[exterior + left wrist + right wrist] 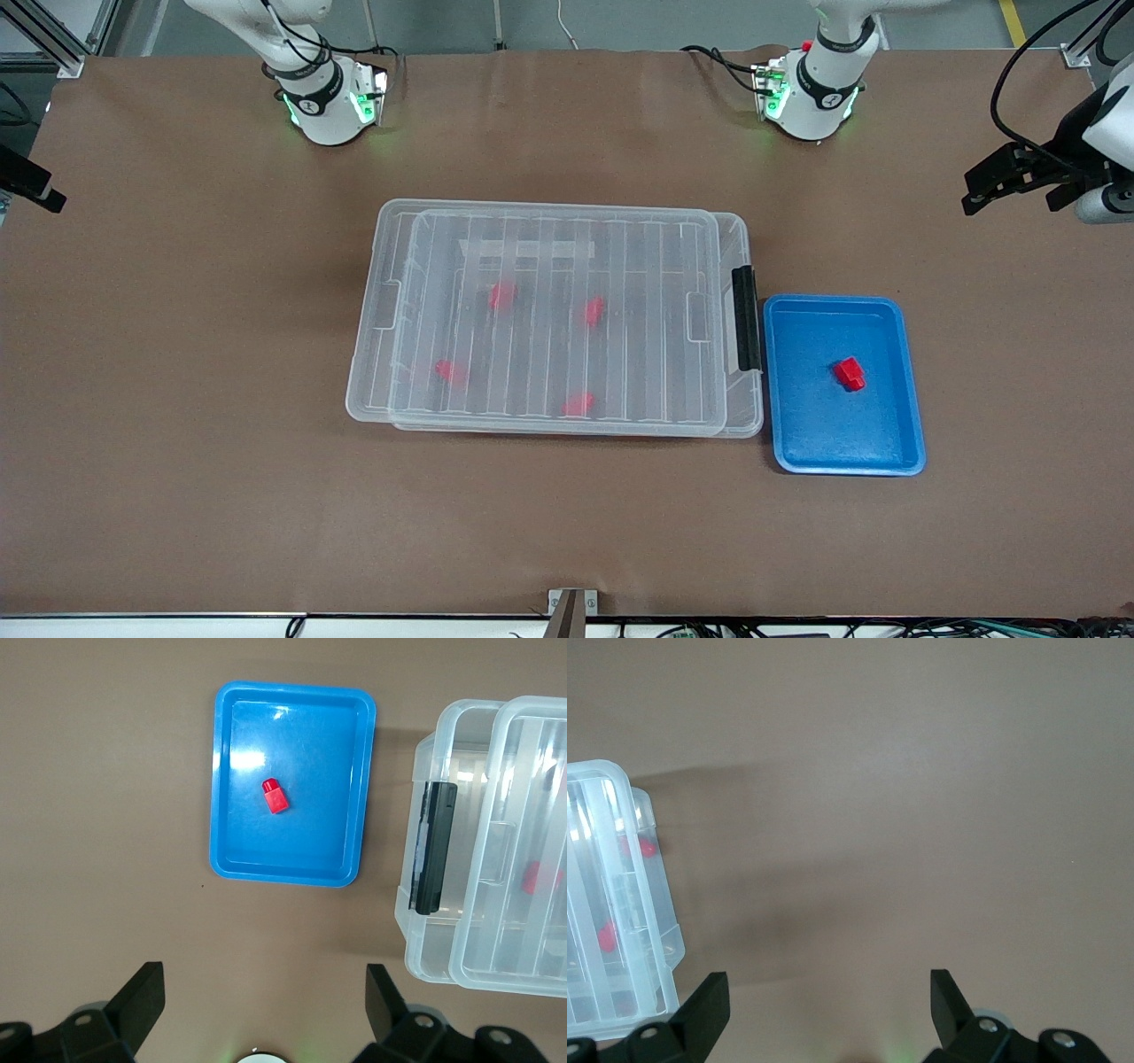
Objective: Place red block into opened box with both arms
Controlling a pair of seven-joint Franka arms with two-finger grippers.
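One small red block [849, 373] [275, 796] lies in a blue tray [833, 302] [215, 797], beside the box at the left arm's end. The clear box [370, 354] [425, 939] [656, 895] sits mid-table with its ribbed lid [620, 266] lying on top, slightly askew. Several more red blocks [502, 295] show through the lid. My left gripper [983, 188] [264, 983] hangs open and empty high over the table past the tray. My right gripper [828, 985] is open and empty over bare table at the right arm's end, off the box's corner.
A black latch [747, 319] [436, 846] sits on the box's short end facing the tray. Both arm bases [328, 97] [811, 93] stand along the table's edge farthest from the front camera. Brown table surface [567, 532] surrounds the box and tray.
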